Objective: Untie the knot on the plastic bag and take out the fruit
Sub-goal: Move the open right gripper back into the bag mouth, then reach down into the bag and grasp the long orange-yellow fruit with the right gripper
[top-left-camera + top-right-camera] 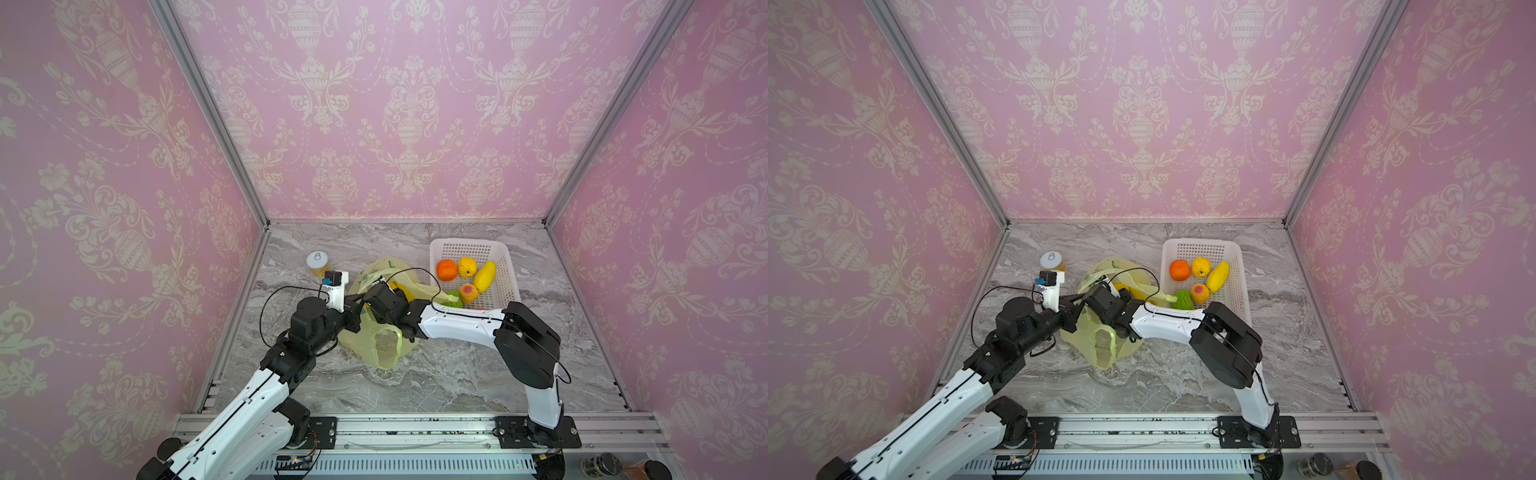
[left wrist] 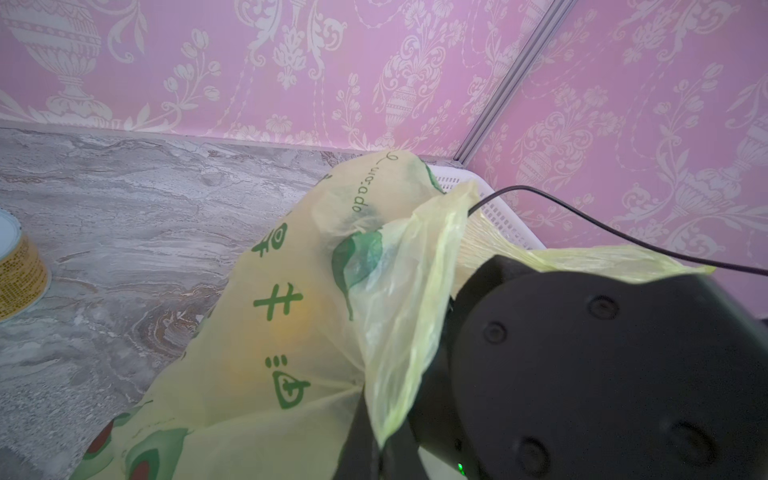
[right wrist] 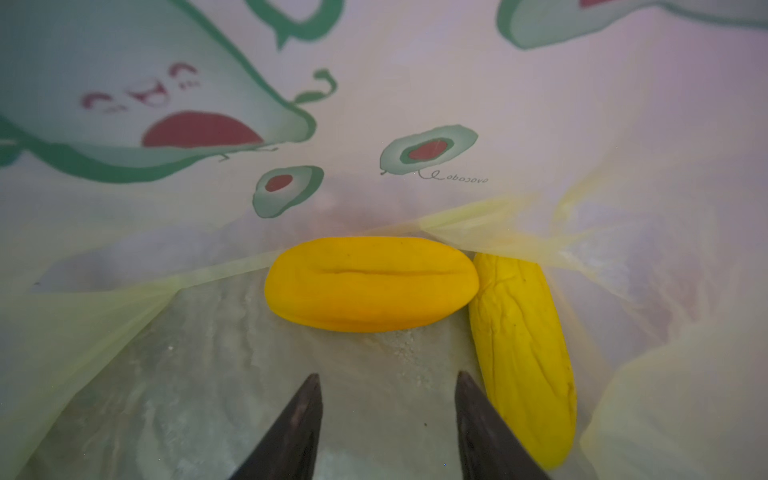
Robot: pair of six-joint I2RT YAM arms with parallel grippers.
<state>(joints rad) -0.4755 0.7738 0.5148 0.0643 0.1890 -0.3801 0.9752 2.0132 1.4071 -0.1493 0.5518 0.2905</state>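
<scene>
Plastic bag (image 1: 384,345) lies open on the counter (image 1: 436,382) between both arms. Left fingers (image 2: 358,434) are together, pinching a fold of its edge. Right fingers (image 3: 301,432) are apart inside it, empty, just short of two yellow fruits (image 3: 370,284). Beyond, a white basket (image 1: 469,249) holds more fruit (image 1: 467,266); a jar (image 1: 318,262) stands far left.

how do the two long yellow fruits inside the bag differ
The orange-yellow fruit is smooth with one long crease; the pale yellow fruit is wrinkled. The orange-yellow fruit lies crosswise ahead of the right gripper; the pale yellow fruit runs alongside it. Both are long and inside the plastic bag.
</scene>
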